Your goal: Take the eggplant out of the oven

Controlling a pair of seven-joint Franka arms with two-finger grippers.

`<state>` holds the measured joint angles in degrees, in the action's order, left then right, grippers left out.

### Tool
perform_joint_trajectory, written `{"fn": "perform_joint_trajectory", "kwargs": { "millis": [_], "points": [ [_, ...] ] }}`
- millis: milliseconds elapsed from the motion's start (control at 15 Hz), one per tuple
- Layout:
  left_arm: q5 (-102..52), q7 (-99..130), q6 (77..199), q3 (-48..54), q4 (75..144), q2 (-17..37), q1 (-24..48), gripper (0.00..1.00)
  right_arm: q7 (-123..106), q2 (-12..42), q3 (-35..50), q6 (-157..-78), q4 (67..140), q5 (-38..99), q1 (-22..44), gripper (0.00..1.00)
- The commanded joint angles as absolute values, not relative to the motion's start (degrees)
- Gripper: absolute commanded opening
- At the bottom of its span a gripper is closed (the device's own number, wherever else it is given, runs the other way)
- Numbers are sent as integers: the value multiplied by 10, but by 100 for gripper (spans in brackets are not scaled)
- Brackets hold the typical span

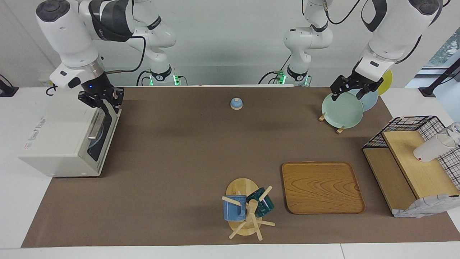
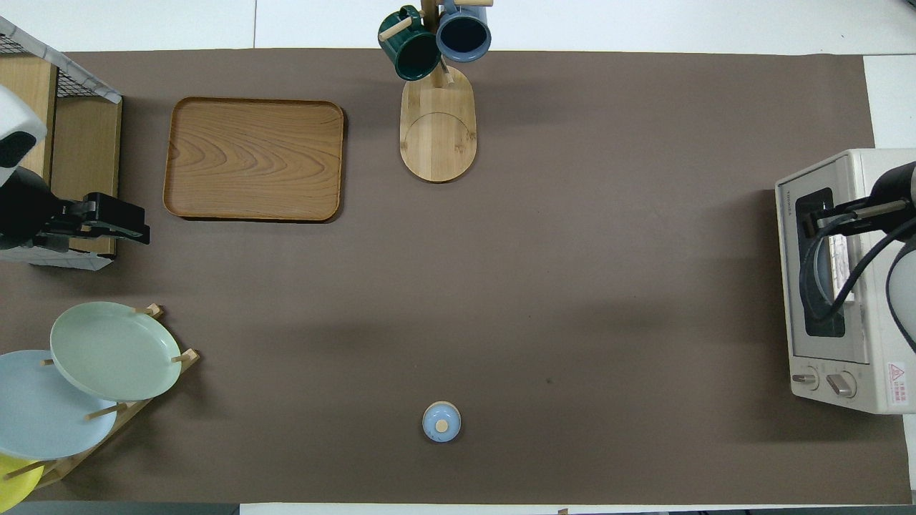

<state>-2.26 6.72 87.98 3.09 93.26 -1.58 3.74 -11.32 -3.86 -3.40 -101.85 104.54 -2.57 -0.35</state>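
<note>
The off-white oven (image 1: 57, 140) (image 2: 834, 286) stands at the right arm's end of the table with its dark glass door closed and its silver handle (image 1: 96, 126) along the door's top edge. The eggplant is hidden. My right gripper (image 1: 106, 106) (image 2: 816, 218) hangs over the top of the oven's door, above the handle. My left gripper (image 1: 350, 91) (image 2: 143, 227) waits open and holds nothing, over the table between the plate rack and the wire shelf.
A plate rack with a green plate (image 1: 342, 110) stands near the left arm. A black wire shelf (image 1: 413, 158), a wooden tray (image 1: 321, 187), a mug tree with two mugs (image 1: 248, 208) and a small blue lid (image 1: 236, 103) are also on the brown mat.
</note>
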Motion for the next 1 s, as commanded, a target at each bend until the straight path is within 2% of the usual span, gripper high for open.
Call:
{"fn": "perform_joint_trajectory", "kwargs": {
  "millis": [0, 533, 933],
  "points": [
    [-11, 66, 875, 36, 929, -16, 32, 100, -124, -78, -33, -1070, 1121, -53, -23, 0],
    [-11, 66, 875, 36, 929, -16, 32, 100, -104, -61, -32, -1139, 1178, -141, -51, 0],
    [-11, 67, 875, 36, 929, -16, 33, 100, -102, -51, -32, -1153, 1191, -145, -60, 0]
  ]
}}
